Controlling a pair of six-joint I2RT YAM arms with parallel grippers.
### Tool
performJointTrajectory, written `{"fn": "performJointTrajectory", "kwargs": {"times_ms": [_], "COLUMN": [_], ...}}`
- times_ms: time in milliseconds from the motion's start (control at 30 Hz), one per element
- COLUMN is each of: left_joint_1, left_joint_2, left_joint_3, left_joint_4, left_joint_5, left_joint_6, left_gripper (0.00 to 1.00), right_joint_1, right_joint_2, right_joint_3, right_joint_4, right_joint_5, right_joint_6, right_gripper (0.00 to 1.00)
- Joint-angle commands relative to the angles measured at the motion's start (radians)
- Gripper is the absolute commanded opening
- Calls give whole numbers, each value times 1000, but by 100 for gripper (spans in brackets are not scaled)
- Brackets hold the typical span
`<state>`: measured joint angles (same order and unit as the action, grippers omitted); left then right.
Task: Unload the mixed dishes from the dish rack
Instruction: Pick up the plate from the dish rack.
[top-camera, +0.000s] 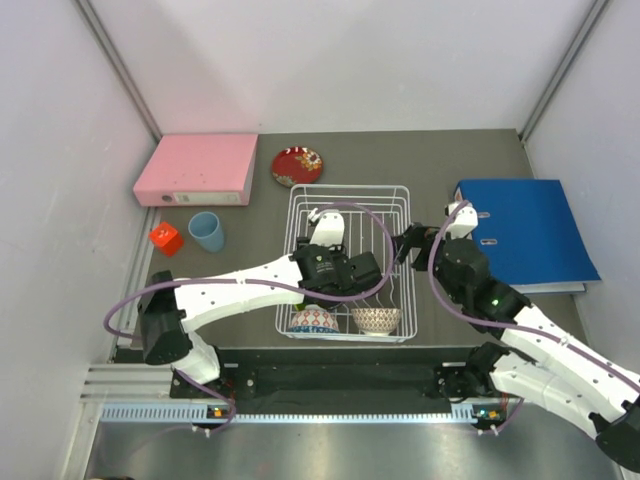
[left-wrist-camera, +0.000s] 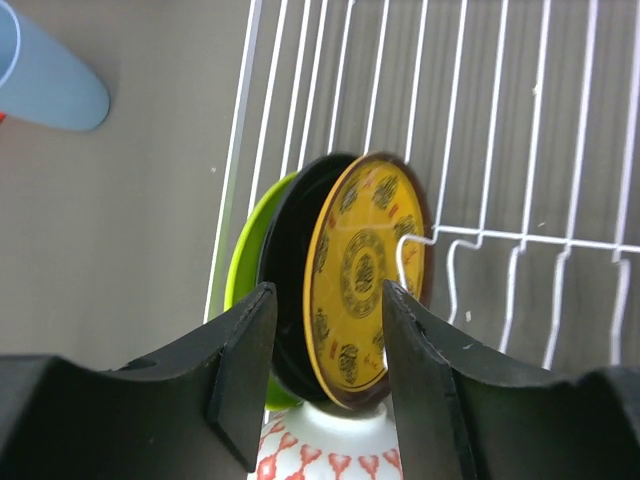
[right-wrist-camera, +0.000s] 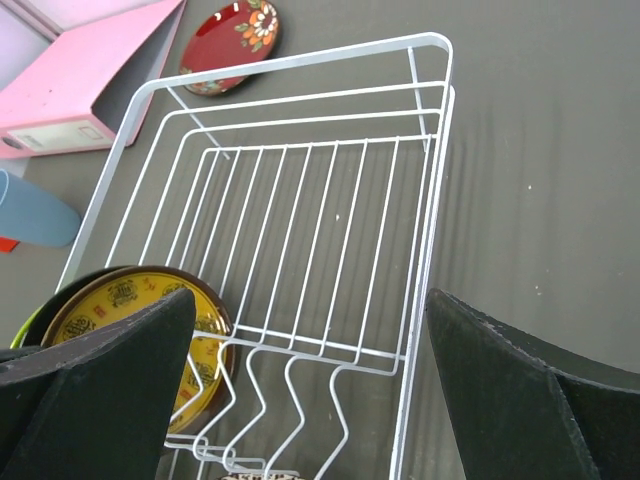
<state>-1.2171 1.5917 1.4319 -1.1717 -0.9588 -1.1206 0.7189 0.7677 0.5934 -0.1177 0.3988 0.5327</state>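
On the far left of the counter (top-camera: 250, 240) lie a pink binder (top-camera: 195, 168), a small red cube (top-camera: 166, 238) and the pale blue cup (top-camera: 207, 231), out of the dish rack (top-camera: 348, 187). The dark red plate (top-camera: 297, 166) lies flat just beyond the rack's far rim. At the rack's left side the lime green plate (left-wrist-camera: 243, 270) and the yellow patterned plate (left-wrist-camera: 365, 270) stand on edge close together, with a dark disc between them that may be the yellow plate's back or another plate. The left hand (left-wrist-camera: 325, 375) sits astride them from above at a middling width. Its fingers (left-wrist-camera: 245, 370) flank the stack, so the plates' thin way runs across the gap and their faces turn toward the pads. I cannot tell whether the pads press on anything. Below, at the near end, sit the blue patterned bowl (top-camera: 313, 320) and the beige patterned bowl (top-camera: 376, 320). The right hand (right-wrist-camera: 310, 400) hangs wide and empty over the rack's right side, well apart from the plates, with a blue binder (top-camera: 530, 232) beyond it. The left arm is plainly nearer, so the lift is probably its job: pinch, then straight up clear of the wires.
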Motion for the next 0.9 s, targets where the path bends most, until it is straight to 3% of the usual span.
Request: {"fn": "performJointTrajectory", "kwargs": {"times_ms": [0,333,667,833,867], "left_joint_1": [-10,-9,-7,-9,-7], "left_joint_2": [-45,-9,27,40,43], "left_joint_3": [-62,-156,-176,-189,-189], "left_joint_4": [-20,118,167,179,178], "left_joint_5": [-24,49,45,55,55], "left_joint_6": [-84,-35,-11,-22,-27], "left_gripper": [51,48,37,25,17], "right_joint_1": [-9,-9,-9,-9,-9], "right_joint_2": [-21,-24,-7,-5,-8], "right_joint_3": [-15,-9,-15,-18,-18], "right_joint_4": [1,-11,0,-3,-3], "right_joint_5": [5,2,-2,-2,0], "right_joint_6": [10,1,4,3,4], "right_gripper": [98,98,98,97,97]}}
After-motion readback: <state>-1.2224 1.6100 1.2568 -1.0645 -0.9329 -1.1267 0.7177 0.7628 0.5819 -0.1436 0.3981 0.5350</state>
